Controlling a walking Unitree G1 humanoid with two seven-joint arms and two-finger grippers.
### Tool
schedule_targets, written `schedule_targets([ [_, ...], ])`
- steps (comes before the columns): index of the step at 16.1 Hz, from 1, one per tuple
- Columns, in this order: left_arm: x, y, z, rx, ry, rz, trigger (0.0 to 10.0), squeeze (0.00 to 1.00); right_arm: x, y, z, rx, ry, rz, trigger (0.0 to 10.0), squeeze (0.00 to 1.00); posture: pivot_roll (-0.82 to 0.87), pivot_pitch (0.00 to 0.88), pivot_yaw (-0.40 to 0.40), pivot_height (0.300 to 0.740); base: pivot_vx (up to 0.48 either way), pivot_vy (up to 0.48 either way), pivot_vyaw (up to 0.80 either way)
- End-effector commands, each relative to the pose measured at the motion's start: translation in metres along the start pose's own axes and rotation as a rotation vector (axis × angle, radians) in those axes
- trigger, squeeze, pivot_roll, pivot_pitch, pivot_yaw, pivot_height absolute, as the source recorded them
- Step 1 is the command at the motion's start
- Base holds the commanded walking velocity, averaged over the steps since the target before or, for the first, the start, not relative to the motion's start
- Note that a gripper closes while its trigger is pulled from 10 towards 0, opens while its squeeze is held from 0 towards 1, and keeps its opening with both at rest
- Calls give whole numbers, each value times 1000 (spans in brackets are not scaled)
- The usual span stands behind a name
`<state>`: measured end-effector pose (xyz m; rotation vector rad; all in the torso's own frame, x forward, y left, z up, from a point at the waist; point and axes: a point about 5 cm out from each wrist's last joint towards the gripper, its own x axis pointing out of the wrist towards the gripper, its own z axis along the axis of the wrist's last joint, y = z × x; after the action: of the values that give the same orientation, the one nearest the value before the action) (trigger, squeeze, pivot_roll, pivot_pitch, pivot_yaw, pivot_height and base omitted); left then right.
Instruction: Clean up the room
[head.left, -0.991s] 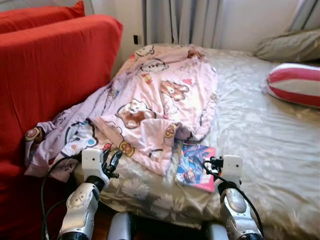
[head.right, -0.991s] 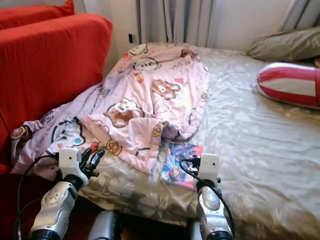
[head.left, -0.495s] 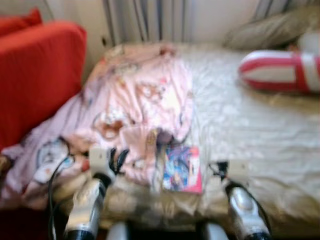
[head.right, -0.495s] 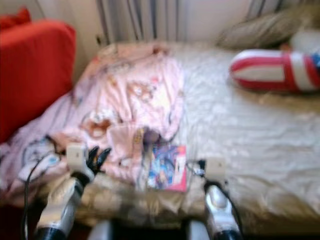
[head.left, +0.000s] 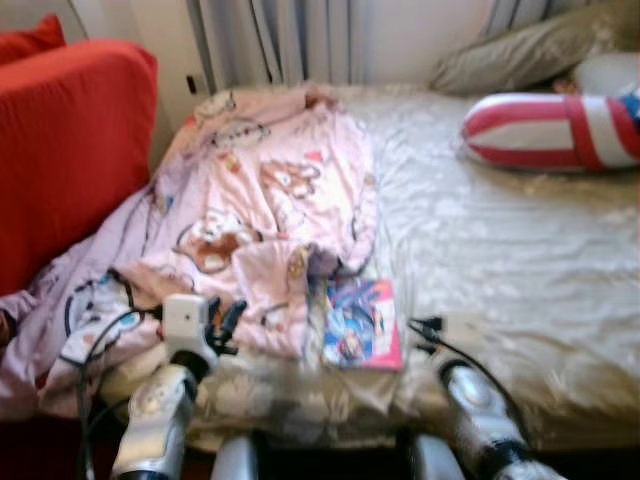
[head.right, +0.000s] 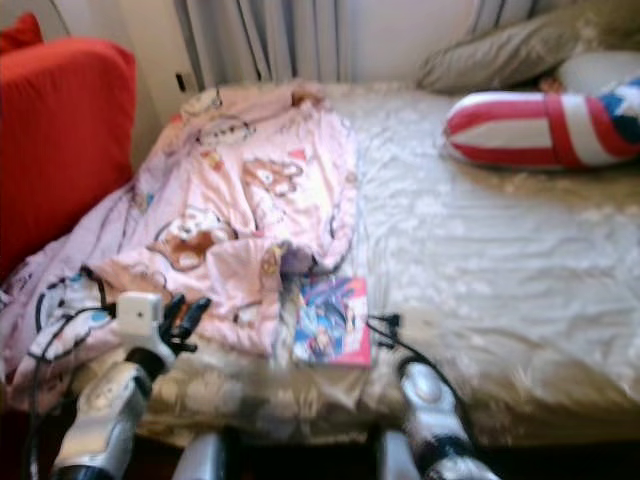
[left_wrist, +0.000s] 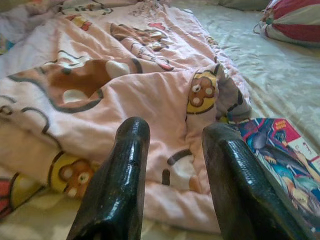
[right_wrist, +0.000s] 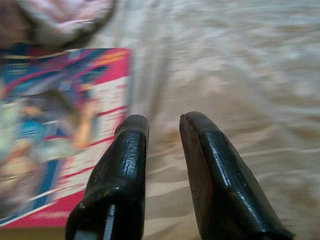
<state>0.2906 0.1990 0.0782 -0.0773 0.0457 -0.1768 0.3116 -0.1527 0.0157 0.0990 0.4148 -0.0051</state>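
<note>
both grippers' fingers (right_wrist: 131, 150) spread, apparently just short of the book (head.left: 362, 325) between them.

Both arms are showing smooth silver shells with rounded joints, each ending in a boxy white wrist block. Black cables are looping out just behind those blocks and trailing back along the forearms. The left gripper (left_wrist: 172, 165) and right gripper (right_wrist: 162, 150) are wearing long, glossy black fingers (left_wrist: 117, 190) with a faintly pebbled surface.
</note>
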Motion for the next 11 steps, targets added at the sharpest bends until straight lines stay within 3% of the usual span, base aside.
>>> schedule_targets([
  [1, -1, 5, 9, -10, -19, 18, 10000, 0, 4, 6, 6, 19, 1, 42, 10000, 596, 126, 125, 46, 565, 0, 0, 0],
  [2, -1, 6, 11, -9, -23, 18, 10000, 0, 5, 9, 8, 28, -3, 61, 10000, 596, 126, 125, 46, 565, 0, 0, 0],
  [3, -6, 9, 18, 1, -32, 21, 10000, 0, 7, 16, 13, 51, -9, 92, 10000, 1000, 157, 165, 60, 565, 0, 0, 0],
  [8, -29, 18, 28, 43, -4, 30, 10000, 0, 9, 22, 13, 98, 3, 83, 10000, 1000, 222, 248, 97, 565, 0, 0, 0],
  [9, -34, 20, 27, 47, 10, 35, 10000, 0, 8, 22, 11, 100, 11, 80, 10000, 47, 233, 256, 101, 565, 0, 0, 0],
  [11, -40, 21, 28, 50, 23, 40, 10000, 0, 7, 22, 9, 117, 12, 80, 10000, 0, 243, 266, 106, 565, 0, 0, 0],
])
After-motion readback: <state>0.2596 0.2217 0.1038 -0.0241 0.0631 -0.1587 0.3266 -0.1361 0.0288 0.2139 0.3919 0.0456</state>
